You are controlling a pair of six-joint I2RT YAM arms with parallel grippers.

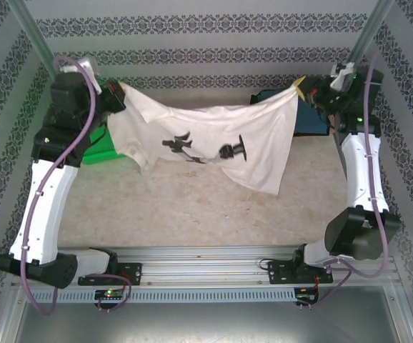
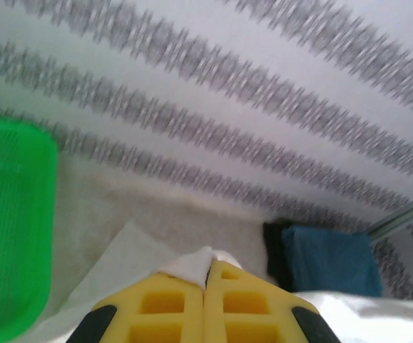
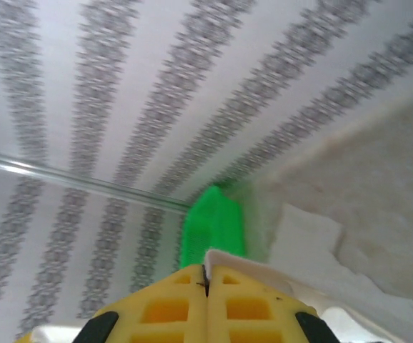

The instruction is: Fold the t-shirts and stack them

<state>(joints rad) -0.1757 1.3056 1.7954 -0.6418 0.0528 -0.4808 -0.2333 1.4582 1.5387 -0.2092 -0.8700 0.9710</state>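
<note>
A white t-shirt with a black robot-arm print hangs stretched in the air between my two grippers, sagging in the middle over the table. My left gripper is shut on its upper left corner; white cloth pokes out between the yellow fingers. At the upper right corner my right gripper is shut on the shirt too, a white fold sticking out of its fingers. A folded teal-blue t-shirt lies on a black one at the back right.
A green mesh basket stands at the back left, partly behind the hanging shirt. Patterned walls close in the back and both sides. Bare table lies in front of the shirt.
</note>
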